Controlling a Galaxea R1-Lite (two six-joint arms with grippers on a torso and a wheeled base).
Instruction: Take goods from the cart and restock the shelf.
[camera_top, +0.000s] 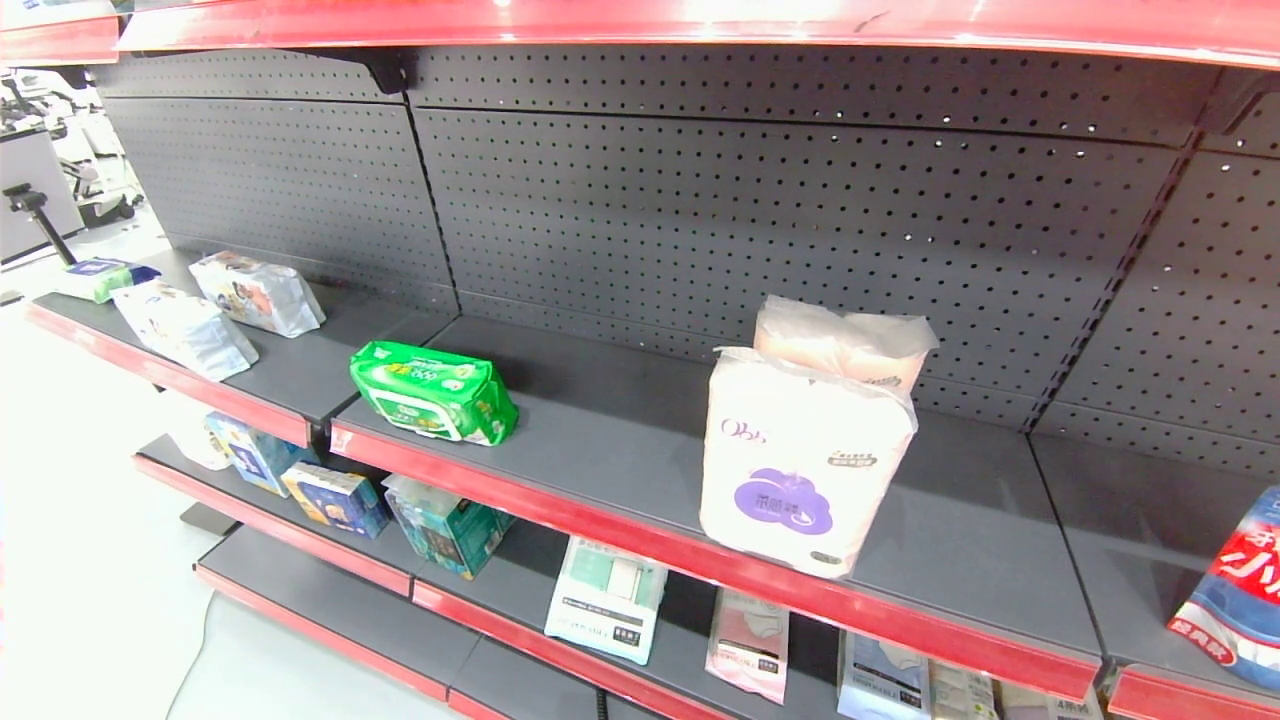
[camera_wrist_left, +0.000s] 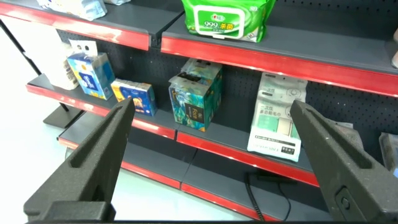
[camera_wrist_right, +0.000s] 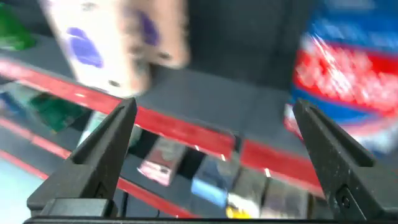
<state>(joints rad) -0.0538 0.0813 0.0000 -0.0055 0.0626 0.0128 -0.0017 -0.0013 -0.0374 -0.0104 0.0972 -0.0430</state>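
left hand (camera_wrist_left: 211, 107) wide, empty | right hand (camera_wrist_right: 214, 104) wide, empty | shelf (camera_top: 620, 430): white tissue pack (camera_top: 805, 470) upright at 3 o'clock of green wet-wipes pack (camera_top: 433, 392)

left gripper (camera_wrist_left: 211, 106): fingers spread wide, empty | right gripper (camera_wrist_right: 214, 104): fingers spread wide, empty | each pair of dark fingers tapers to its tips

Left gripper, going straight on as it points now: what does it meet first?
Likely the teal box on the lower shelf, nearly centred ahead of the open left gripper; depth is unclear.
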